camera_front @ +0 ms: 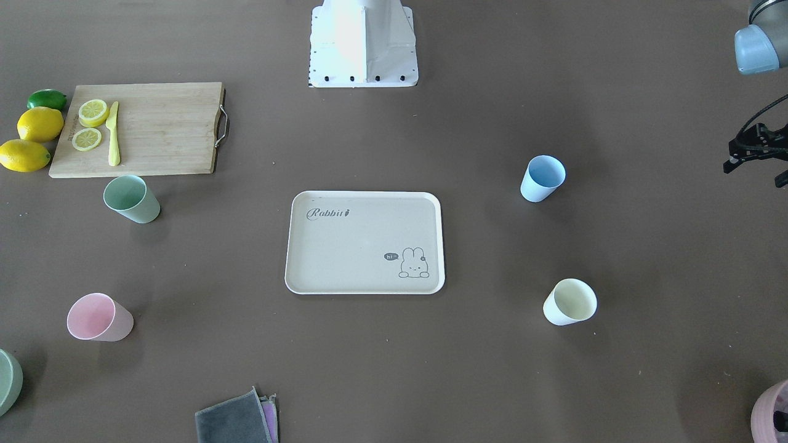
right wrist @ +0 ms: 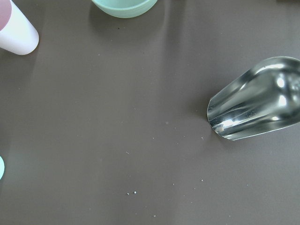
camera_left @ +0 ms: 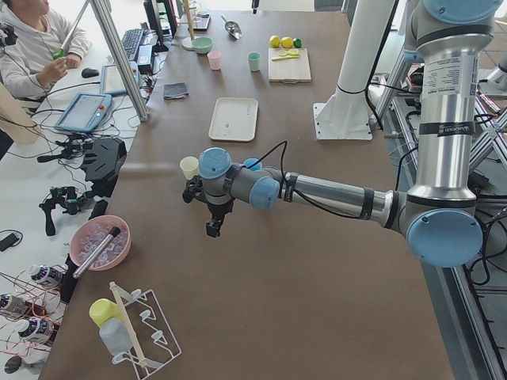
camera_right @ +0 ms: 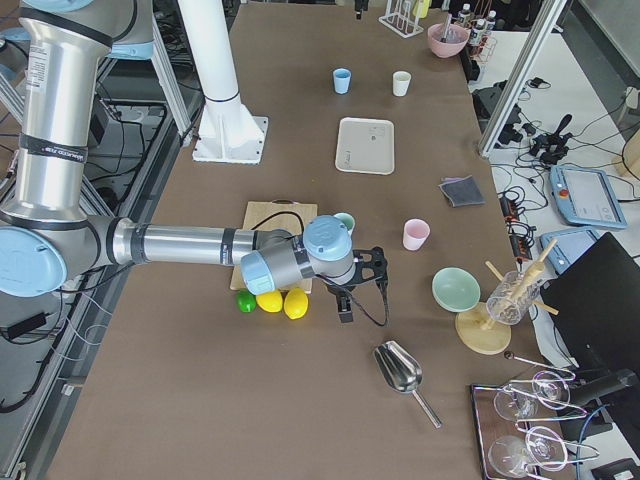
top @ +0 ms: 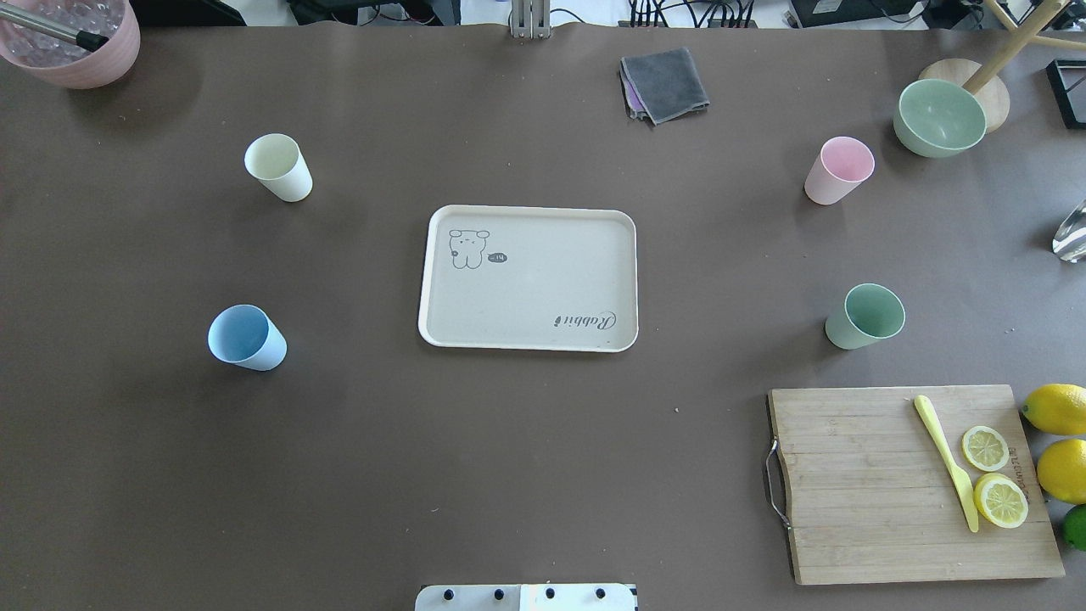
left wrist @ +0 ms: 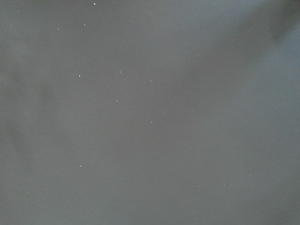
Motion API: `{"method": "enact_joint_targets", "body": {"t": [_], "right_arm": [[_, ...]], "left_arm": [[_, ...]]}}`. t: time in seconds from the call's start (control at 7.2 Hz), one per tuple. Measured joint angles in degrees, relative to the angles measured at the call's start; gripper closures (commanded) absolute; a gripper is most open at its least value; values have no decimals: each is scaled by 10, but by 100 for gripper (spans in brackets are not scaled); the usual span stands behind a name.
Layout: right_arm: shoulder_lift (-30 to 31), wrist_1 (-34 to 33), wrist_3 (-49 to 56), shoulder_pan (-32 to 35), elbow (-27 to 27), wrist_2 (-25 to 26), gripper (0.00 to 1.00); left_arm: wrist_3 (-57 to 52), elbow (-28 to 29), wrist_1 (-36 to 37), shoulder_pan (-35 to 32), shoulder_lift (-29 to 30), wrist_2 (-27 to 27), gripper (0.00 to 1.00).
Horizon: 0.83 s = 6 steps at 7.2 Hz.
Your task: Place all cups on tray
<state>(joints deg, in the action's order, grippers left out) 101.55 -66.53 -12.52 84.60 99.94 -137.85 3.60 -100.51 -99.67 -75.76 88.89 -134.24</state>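
The beige "Rabbit" tray [top: 543, 280] lies empty at the table's middle and also shows in the front view [camera_front: 363, 246]. Four cups stand upright on the table around it: blue [top: 246, 338], cream [top: 278, 167], pink [top: 838, 170] and green [top: 865, 316]. My left gripper [camera_left: 212, 228] hovers over bare table beyond the blue and cream cups; only its edge shows in the front view [camera_front: 757, 161]. My right gripper [camera_right: 344, 308] hovers near the lemons, past the green cup. I cannot tell whether either gripper is open or shut. Neither wrist view shows fingers.
A bamboo cutting board [top: 857, 509] with lemon slices and a yellow knife sits near the green cup, with lemons [top: 1056, 407] beside it. There is a green bowl [top: 940, 117], a grey cloth [top: 666, 83], a pink bowl [top: 76, 38] and a metal scoop [right wrist: 258, 110].
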Motion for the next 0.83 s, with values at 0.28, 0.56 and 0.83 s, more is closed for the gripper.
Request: {"method": "enact_joint_targets", "body": {"t": [0.28, 0.56, 0.83], "right_arm": [[-1, 0, 0, -1, 0, -1, 0], [-2, 0, 0, -2, 0, 0, 0], [-4, 0, -9, -11, 0, 1, 0]], "left_arm": [[0, 1, 0, 3, 2, 0, 2], [-1, 2, 0, 11, 2, 0, 2], [-1, 0, -1, 15, 2, -1, 2]]}}
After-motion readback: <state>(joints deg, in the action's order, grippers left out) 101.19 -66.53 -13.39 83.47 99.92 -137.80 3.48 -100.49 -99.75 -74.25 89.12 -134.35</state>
